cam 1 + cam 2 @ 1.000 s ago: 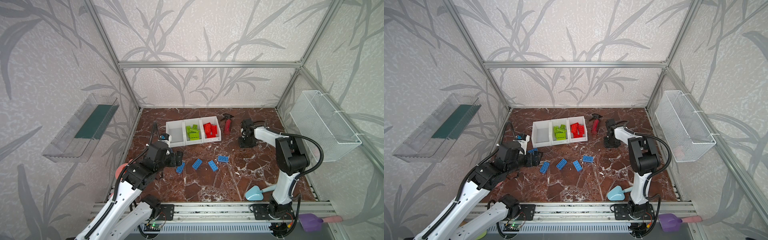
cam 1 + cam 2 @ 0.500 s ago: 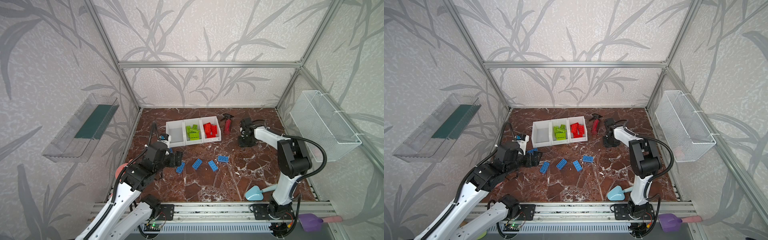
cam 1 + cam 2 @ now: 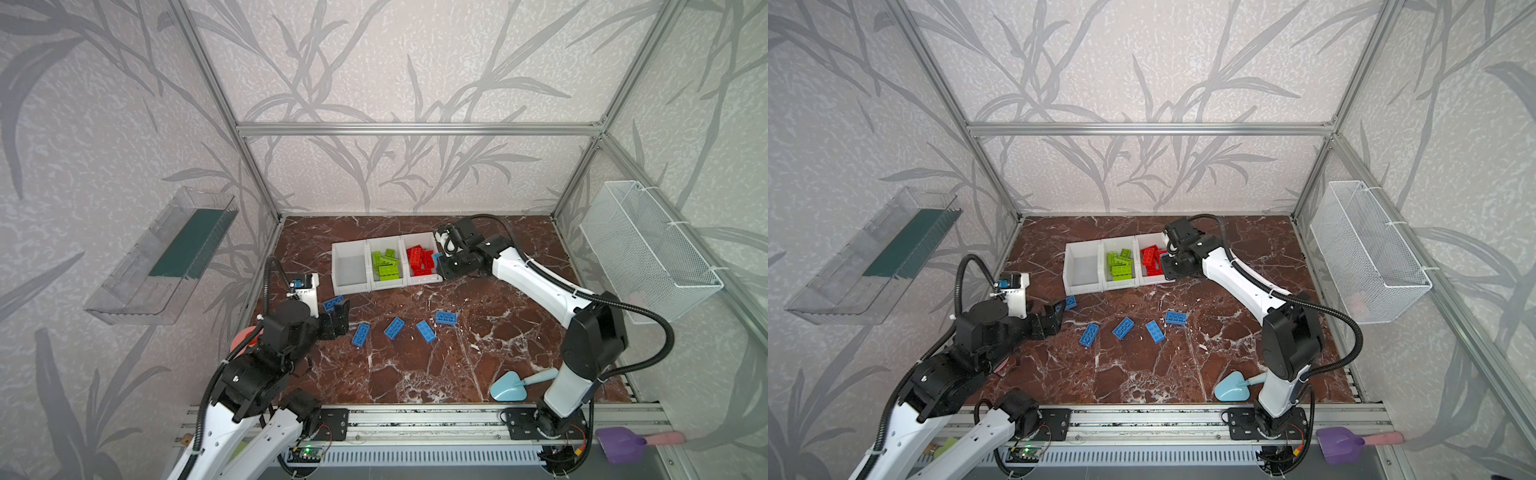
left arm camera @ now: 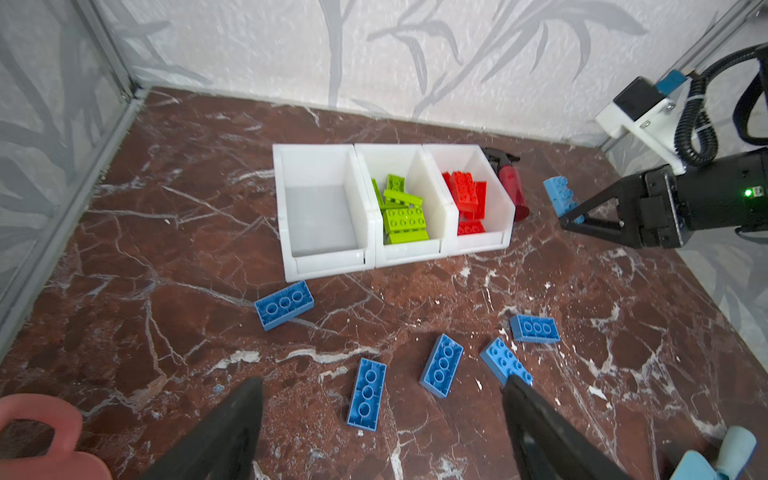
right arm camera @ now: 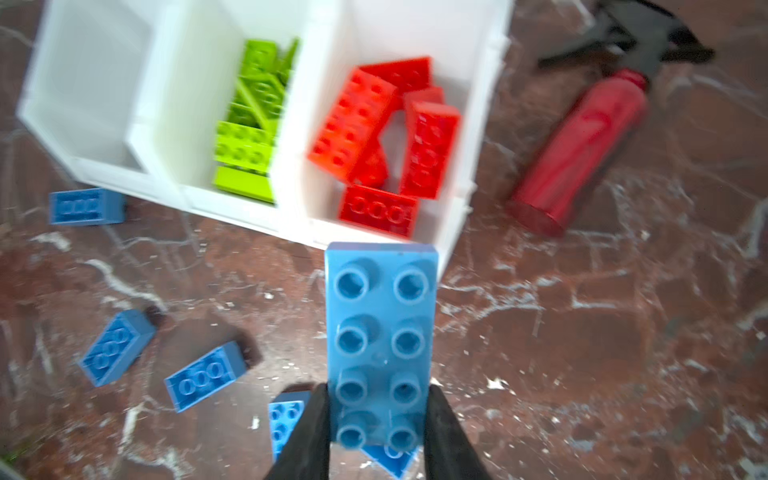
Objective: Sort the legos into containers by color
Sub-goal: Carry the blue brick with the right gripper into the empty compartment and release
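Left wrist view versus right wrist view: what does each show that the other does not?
Only left wrist view: the open left gripper, a pink object, the back wall. Only right wrist view: both fingers pressing the sides of the held blue brick. Both: the right gripper with that brick, three white bins (one empty, one with green bricks, one with red bricks), the red spray bottle, loose blue bricks.

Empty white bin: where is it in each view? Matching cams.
In a top view: empty bin, left end of the row.
In a top view: same, left end.
Left wrist: end bin farthest from the red spray bottle.
Right wrist: same end, blurred.
Landmark: lime green legos next door.
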You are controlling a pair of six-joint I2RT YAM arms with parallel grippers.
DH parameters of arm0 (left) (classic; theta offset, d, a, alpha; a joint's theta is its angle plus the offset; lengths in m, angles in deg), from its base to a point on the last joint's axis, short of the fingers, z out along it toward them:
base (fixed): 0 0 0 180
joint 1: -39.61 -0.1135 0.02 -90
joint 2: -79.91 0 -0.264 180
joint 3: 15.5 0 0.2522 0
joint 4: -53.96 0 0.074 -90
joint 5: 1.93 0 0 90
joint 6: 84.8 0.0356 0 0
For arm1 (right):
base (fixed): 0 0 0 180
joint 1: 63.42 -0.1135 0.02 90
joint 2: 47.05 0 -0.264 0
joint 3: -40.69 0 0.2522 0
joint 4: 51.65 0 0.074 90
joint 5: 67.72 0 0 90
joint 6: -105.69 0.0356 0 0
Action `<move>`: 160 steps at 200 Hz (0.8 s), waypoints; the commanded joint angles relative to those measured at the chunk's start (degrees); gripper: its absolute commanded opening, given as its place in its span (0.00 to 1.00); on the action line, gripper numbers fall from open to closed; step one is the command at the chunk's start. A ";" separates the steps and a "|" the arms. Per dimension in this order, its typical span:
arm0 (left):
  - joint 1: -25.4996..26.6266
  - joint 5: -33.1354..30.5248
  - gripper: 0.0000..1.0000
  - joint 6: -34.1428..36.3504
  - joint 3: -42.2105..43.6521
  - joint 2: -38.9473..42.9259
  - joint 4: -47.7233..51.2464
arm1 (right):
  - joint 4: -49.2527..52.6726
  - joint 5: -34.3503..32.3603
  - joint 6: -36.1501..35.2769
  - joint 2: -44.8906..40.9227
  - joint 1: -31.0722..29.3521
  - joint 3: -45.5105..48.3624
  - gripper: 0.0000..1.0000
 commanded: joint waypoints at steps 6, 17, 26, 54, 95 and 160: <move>-0.27 -4.65 0.89 -0.85 1.41 3.54 -0.87 | 3.97 3.20 1.08 5.86 -5.77 -8.45 0.26; -0.28 -5.08 0.89 -0.94 1.44 4.35 -1.05 | 4.35 4.59 1.46 8.30 -7.99 -11.98 0.26; -0.26 -5.70 0.89 -0.88 1.55 4.35 -0.97 | 4.46 5.67 1.71 10.56 -9.56 -14.76 0.26; -0.29 -7.06 0.89 -1.36 1.55 7.08 -0.98 | 4.45 8.54 2.70 17.96 -12.51 -23.76 0.26; -0.26 -7.01 0.89 -1.72 1.82 7.63 -1.17 | 6.71 13.23 5.17 29.87 -14.48 -39.52 0.26; -0.18 -5.62 0.89 -1.67 1.69 6.01 -1.00 | 8.88 13.66 9.02 46.08 -14.93 -61.23 0.27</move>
